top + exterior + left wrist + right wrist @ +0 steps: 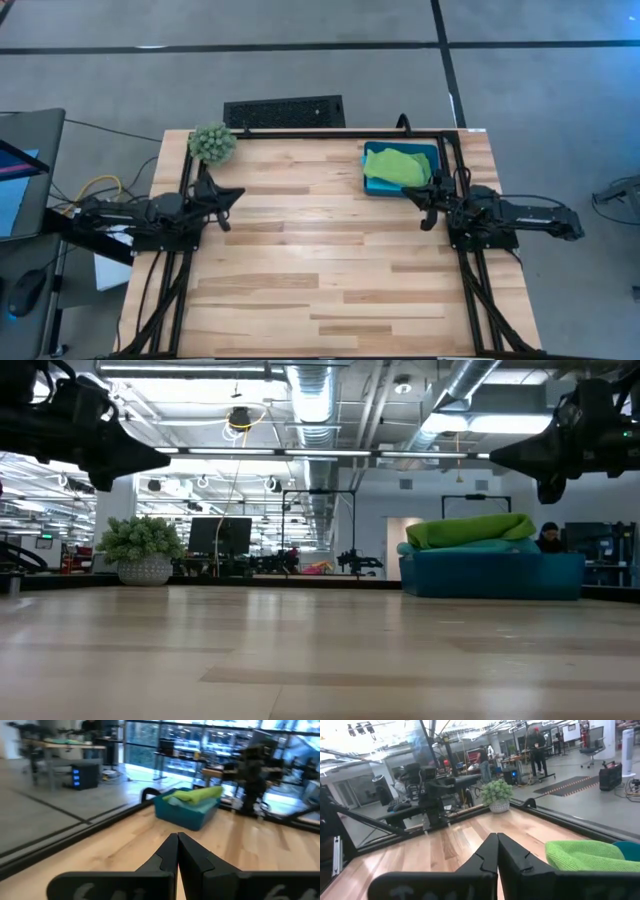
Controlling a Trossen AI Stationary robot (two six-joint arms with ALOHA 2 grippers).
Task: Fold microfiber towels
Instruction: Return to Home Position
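A lime green microfiber towel (398, 165) (470, 530) (197, 795) (585, 856) lies crumpled on top of teal cloth (175, 800) in a blue bin (372, 185) (490, 575) at the table's far right. My left gripper (238, 193) (177, 837) hangs shut at the table's left side, above the wood and pointing level toward the right. My right gripper (408, 192) (497, 837) hangs shut just in front of the bin's near edge, pointing level toward the left. Nothing is between either pair of fingers.
A fuzzy green plant ball (212, 143) (145, 550) stands in a pot at the far left corner. Black frame rails (300, 132) run along the far and side edges. The wooden table top (320, 250) is bare between the arms. People stand in the room beyond.
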